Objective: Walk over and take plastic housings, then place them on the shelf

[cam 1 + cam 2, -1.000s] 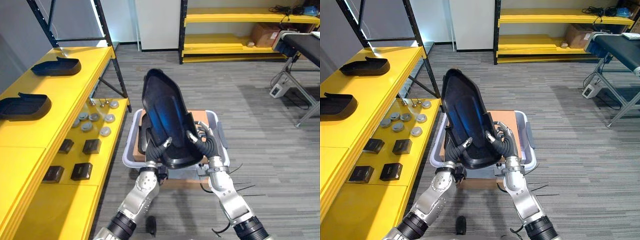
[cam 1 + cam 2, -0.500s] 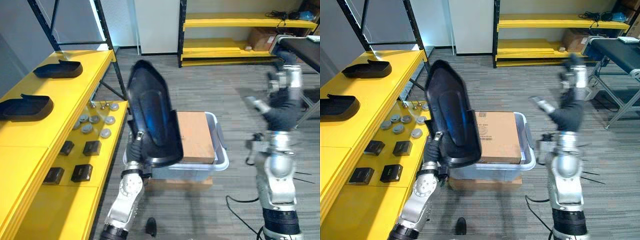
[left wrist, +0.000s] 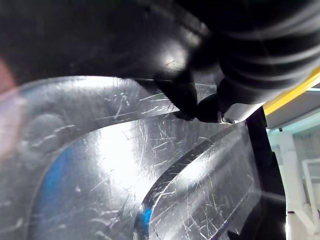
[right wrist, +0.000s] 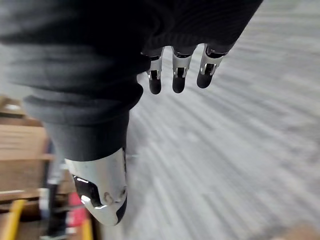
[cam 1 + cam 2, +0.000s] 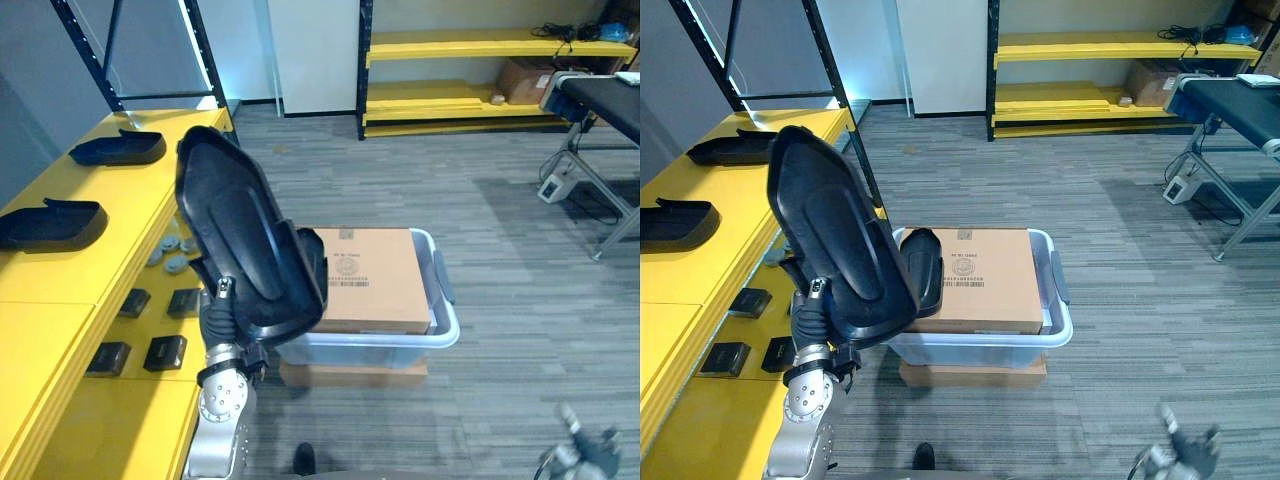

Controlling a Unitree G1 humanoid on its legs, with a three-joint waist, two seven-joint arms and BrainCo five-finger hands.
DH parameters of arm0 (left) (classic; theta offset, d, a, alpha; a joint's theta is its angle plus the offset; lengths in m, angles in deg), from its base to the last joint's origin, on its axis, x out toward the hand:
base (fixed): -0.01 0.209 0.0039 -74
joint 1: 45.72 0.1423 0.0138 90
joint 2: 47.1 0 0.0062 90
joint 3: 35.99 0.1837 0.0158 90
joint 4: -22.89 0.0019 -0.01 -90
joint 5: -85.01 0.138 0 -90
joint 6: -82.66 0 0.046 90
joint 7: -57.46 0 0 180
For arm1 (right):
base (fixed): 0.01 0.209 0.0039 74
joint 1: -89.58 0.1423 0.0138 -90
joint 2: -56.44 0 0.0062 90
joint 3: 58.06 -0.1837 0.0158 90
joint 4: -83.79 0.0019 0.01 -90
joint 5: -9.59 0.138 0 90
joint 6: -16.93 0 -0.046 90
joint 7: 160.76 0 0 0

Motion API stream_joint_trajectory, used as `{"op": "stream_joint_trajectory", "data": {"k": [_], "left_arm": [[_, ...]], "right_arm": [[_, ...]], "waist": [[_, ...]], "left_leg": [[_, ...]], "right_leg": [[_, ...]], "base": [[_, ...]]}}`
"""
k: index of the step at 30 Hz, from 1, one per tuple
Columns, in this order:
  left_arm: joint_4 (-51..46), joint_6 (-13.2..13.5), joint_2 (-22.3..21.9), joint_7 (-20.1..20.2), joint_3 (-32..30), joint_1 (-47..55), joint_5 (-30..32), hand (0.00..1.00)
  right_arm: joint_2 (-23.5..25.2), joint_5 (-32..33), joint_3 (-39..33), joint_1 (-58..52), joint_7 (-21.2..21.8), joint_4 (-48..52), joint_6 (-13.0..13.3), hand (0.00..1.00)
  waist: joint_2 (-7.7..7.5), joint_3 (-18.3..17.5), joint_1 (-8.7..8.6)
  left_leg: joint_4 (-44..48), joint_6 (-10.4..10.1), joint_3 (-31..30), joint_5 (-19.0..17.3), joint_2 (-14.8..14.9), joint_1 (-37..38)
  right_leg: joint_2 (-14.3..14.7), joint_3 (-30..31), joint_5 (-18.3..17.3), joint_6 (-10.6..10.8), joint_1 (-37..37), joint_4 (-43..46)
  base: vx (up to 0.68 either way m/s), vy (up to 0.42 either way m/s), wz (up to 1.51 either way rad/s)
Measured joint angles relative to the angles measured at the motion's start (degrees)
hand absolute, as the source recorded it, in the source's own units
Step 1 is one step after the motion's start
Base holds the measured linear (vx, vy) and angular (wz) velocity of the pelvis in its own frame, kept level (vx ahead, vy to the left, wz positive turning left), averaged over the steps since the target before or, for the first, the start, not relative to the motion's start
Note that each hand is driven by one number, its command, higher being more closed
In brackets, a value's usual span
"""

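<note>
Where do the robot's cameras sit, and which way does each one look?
Left eye view: on the head, looking down and ahead at the housing held by the left robot hand, shelf to its left, box beyond.
Right eye view: beside it on the head, facing the same way.
Left wrist view: on the left wrist, right against the housing; a fingertip shows.
Right wrist view: on the right wrist, looking past the right robot hand at the floor.
Shared: both eyes see housing, shelf, box.
</note>
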Motion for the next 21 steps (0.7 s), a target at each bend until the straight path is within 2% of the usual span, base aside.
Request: {"op": "stream_joint_trajectory", "data": {"k": [1, 3, 4, 5, 6, 7, 8, 9, 10, 11, 12, 16, 17, 18, 19, 20, 21], "left_arm": [[-0.31, 0.0, -0.19, 0.18, 0.13, 0.25, 0.0, 1.0], [-2.42, 0.02, -1.54, 1.07, 0.73, 1.14, -0.21, 1.0], [-2.88, 0.03, -1.74, 1.06, 0.96, 1.22, -0.31, 1.0], [-2.89, 0.05, -2.54, 1.14, 1.47, 0.72, -0.39, 1.0], [-2.97, 0.21, -2.78, 1.23, 1.53, 0.2, -0.43, 1.0], [-2.98, 0.3, -3.3, 1.13, 1.57, 0.2, -0.47, 1.0], [-2.85, 0.3, -3.54, 1.01, 1.66, 0.17, -0.58, 1.0], [-2.51, 0.39, -3.54, 1.06, 2.09, 0.16, -0.98, 1.0], [-2.07, 0.84, -3.5, 1.1, 2.78, 0.02, -1.94, 1.0], [-1.33, 1.19, -3.47, 1.2, 3.28, -0.6, -2.28, 1.0], [-0.31, 1.34, -3.41, 1.55, 4.11, -1.52, -2.77, 1.0], [3.0, 1.31, -1.29, 3.74, 7.88, -3.61, -4.33, 1.0], [3.16, 1.19, -1.4, 4.39, 8.57, -3.71, -4.33, 1.0], [3.41, 1.16, -1.45, 4.84, 9.33, -3.92, -4.3, 1.0], [4.58, 1.1, -1.17, 5.01, 10.37, -5.03, -4.25, 1.0], [5.4, 1.08, -0.88, 5.01, 10.62, -5.81, -4.21, 1.0], [6.19, 1.05, -0.17, 4.86, 10.51, -6.55, -4.21, 1.0]], "right_arm": [[0.72, -0.01, 0.85, -0.32, 0.39, -0.34, -0.47, 0.0], [1.86, -0.76, 5.18, -0.02, 1.46, -1.17, -1.18, 0.0], [2.01, -1.13, 5.89, 0.17, 1.52, -0.95, -1.15, 0.0], [2.03, -1.51, 5.98, 0.53, 1.52, -0.81, -0.99, 0.0], [2.38, -1.85, 6.12, 1.22, 1.47, -1.05, -0.89, 0.0], [1.91, -2.0, 6.08, 1.84, 1.43, -0.9, -0.8, 0.0], [1.49, -2.28, 6.08, 2.15, 1.46, -0.91, -0.76, 0.0], [0.68, -2.35, 6.18, 2.37, 1.48, -0.91, -0.79, 0.0], [0.05, -2.41, 6.38, 2.43, 1.45, -0.97, -0.81, 0.0], [0.02, -2.42, 6.43, 2.68, 1.35, -1.06, -0.92, 0.0], [-0.42, -2.53, 6.73, 3.59, 1.36, -1.16, -1.1, 0.0], [-0.21, -4.8, 7.78, 7.64, 1.39, -2.51, -1.82, 0.0], [-0.26, -5.61, 7.78, 8.83, 1.39, -3.18, -2.43, 0.0], [-0.48, -6.82, 7.9, 9.84, 1.38, -3.12, -3.03, 0.0], [-0.74, -7.17, 8.52, 10.13, 1.42, -3.11, -3.09, 0.0], [-0.64, -7.32, 8.82, 10.32, 1.5, -3.17, -3.13, 0.0], [-0.25, -7.53, 9.36, 10.95, 1.61, -3.17, -3.16, 0.0]], "waist": [[-0.07, 0.09, 0.08], [-0.43, 1.57, 0.33], [-0.42, 1.71, 0.28], [-0.98, 1.95, 0.31], [-2.33, 3.1, 0.21], [-2.35, 3.41, 0.41], [-2.23, 3.54, 0.3], [-1.99, 3.58, 0.2], [-1.67, 3.66, 0.0], [-2.03, 3.73, -0.23], [-1.88, 3.82, 0.15], [-2.98, 4.04, 0.11], [-3.39, 4.3, 0.11], [-3.41, 4.41, 0.08], [-2.95, 4.62, -0.71], [-2.79, 4.84, -1.12], [-2.66, 5.19, -1.67]], "left_leg": [[0.18, 0.06, -0.76, -0.02, -0.23, -0.08], [3.27, 0.72, -4.22, -0.67, -1.97, -2.87], [4.31, 1.1, -3.56, -1.6, -2.32, -4.19], [5.63, 4.01, -0.41, -5.56, -2.81, -6.41], [10.39, 6.92, 8.35, -7.94, -1.85, -8.21], [15.69, 8.41, 16.43, -9.04, -0.02, -10.04], [18.66, 9.21, 21.47, -9.6, 1.75, -10.54], [22.59, 9.31, 31.36, -11.15, 5.28, -9.65], [23.68, 7.25, 38.63, -13.88, 7.77, -7.54], [23.51, 6.87, 41.17, -14.63, 7.71, -7.23], [22.8, 7.57, 43.38, -14.93, 6.61, -7.31], [20.55, 9.72, 37.82, -16.48, -0.21, -9.06], [20.28, 10.22, 36.93, -17.29, -1.83, -8.69], [20.31, 11.15, 35.43, -18.25, -3.63, -8.18], [20.07, 11.65, 33.26, -19.08, -4.93, -6.77], [19.99, 11.61, 31.92, -19.34, -5.3, -6.0], [19.08, 11.44, 30.78, -19.46, -5.6, -3.83]], "right_leg": [[-0.19, -0.67, -0.62, 0.14, -0.07, 0.82], [-1.72, -6.02, -2.9, 0.3, -0.45, 5.08], [-2.21, -8.27, -3.24, 0.46, -0.44, 5.66], [-3.67, -13.26, -3.38, 0.56, 0.15, 5.48], [-6.53, -17.56, -3.51, 0.48, 0.52, 5.3], [-7.59, -21.01, -3.77, 0.47, 0.91, 5.69], [-8.04, -23.3, -3.89, 0.61, 1.55, 5.74], [-8.69, -27.35, -4.34, 1.29, 2.78, 5.94], [-9.23, -30.96, -4.94, 2.39, 4.36, 6.14], [-9.94, -32.54, -5.21, 2.87, 4.79, 6.4], [-11.2, -34.9, -5.05, 3.45, 5.32, 6.58], [-13.92, -39.81, -4.29, 4.62, 6.87, 5.87], [-15.26, -40.28, -4.38, 4.2, 7.46, 7.51], [-18.06, -39.21, -4.35, 2.29, 7.18, 12.77], [-20.98, -35.01, -4.22, -2.2, 4.85, 21.53], [-21.01, -30.5, -5.1, -3.02, 3.17, 25.06], [-19.25, -22.27, -7.15, -1.74, -0.16, 29.2]], "base": [[-0.06, -0.023, 0.59], [-0.06, -0.008, 1.18], [-0.09, 0.0, 1.8], [-0.07, 0.043, 2.1], [-0.09, 0.08, 2.32], [-0.05, 0.09, 1.85], [-0.02, 0.093, 1.72], [0.07, 0.111, 1.8], [0.11, 0.133, 1.76], [0.17, 0.157, 1.48], [0.17, 0.187, 1.04], [0.14, 0.199, 0.83], [0.21, 0.246, 0.75], [0.26, 0.256, 0.87], [0.28, 0.253, 0.85], [0.27, 0.173, 0.87], [0.27, 0.118, 0.54]]}}
